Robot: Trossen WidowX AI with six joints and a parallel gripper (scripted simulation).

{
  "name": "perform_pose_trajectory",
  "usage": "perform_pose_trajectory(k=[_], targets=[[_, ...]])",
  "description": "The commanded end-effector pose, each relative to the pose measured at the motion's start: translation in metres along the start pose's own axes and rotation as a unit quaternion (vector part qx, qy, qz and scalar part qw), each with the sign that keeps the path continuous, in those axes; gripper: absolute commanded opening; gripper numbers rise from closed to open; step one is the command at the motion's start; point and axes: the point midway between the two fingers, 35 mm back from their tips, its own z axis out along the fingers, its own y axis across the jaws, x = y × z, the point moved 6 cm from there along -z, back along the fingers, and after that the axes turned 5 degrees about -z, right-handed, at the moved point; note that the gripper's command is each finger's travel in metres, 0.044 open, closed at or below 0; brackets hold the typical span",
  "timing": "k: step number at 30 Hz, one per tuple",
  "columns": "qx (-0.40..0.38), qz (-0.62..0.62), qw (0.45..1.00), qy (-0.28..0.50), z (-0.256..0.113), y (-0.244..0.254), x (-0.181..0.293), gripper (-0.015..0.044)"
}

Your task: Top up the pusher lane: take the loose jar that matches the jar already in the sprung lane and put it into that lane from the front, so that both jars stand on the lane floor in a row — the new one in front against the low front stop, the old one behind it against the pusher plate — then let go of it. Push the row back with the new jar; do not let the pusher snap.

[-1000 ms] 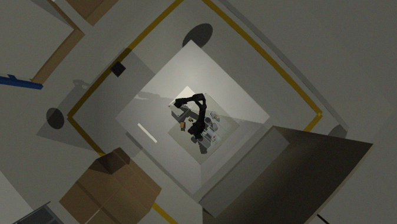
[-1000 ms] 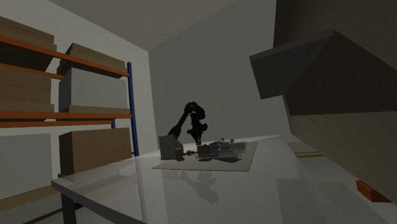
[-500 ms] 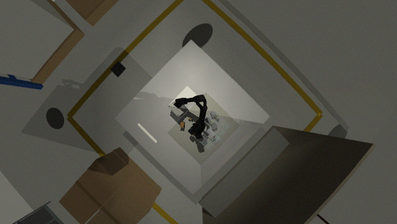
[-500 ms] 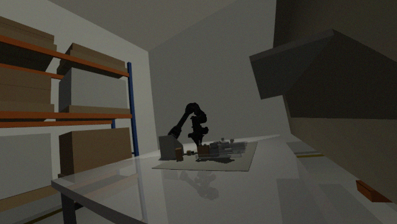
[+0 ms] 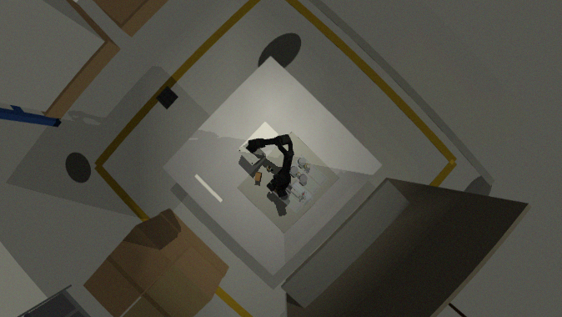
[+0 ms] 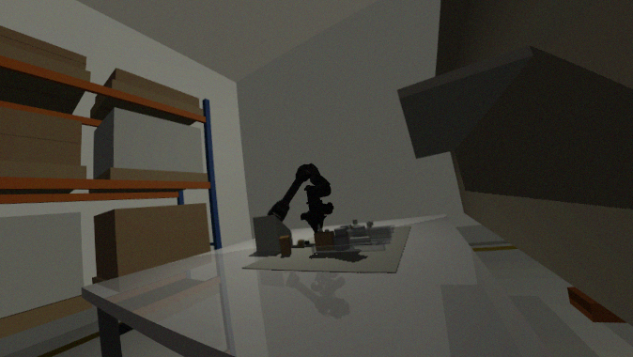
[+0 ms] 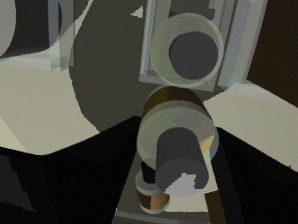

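My gripper is shut on a jar with a grey knob-like lid and a brown band, seen from above in the wrist view. The held jar is just in front of the clear-walled lane; its height over the front stop is hard to tell. Inside that lane, near its front end, stands another round jar with a dark grey lid. A dark part, apparently the pusher, shows behind it. A small jar with a black cap and orange-brown label shows below the held jar. The top view hides the fingertips under the arm.
A neighbouring clear lane holds a large dark-lidded jar. A brown block stands on the mat, near the upright grey panel. Another brown block stands close to the gripper. More clear lanes and lidded jars lie beside the arm.
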Motion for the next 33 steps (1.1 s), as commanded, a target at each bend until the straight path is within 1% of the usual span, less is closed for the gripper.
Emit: perform_pose_trajectory(k=[1,33], targets=[[-0.002,0.002,1.0,0.0,0.001,-0.001,-0.002,0.0],[-0.002,0.002,1.0,-0.001,0.002,-0.002,-0.016,0.0]])
